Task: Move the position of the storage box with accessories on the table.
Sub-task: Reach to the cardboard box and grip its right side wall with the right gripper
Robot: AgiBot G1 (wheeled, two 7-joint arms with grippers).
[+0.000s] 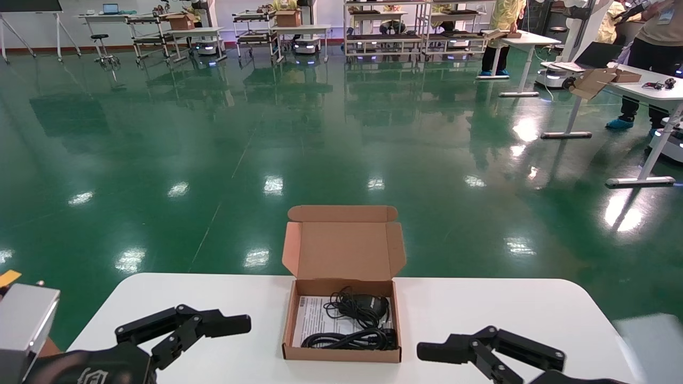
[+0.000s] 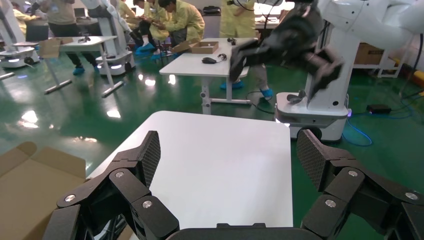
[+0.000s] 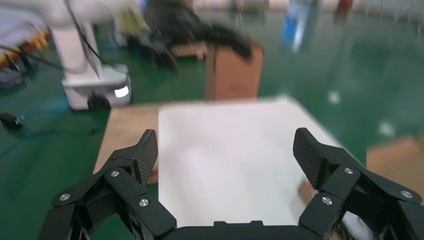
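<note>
Head view: the storage box (image 1: 342, 325) sits between my spread left gripper (image 1: 213, 325) and spread right gripper (image 1: 453, 354), its paper sheet's (image 1: 315, 319) print unreadable.

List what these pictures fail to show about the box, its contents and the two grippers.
- Print on the paper sheet: too small in the head view, partly under the cables.
- Black device: tangled in cables, type unclear.
- Cardboard box in the right wrist view: motion blur, only a brown smear.
- Left gripper and right gripper: both open; arms cut off by the head view's bottom edge.
</note>
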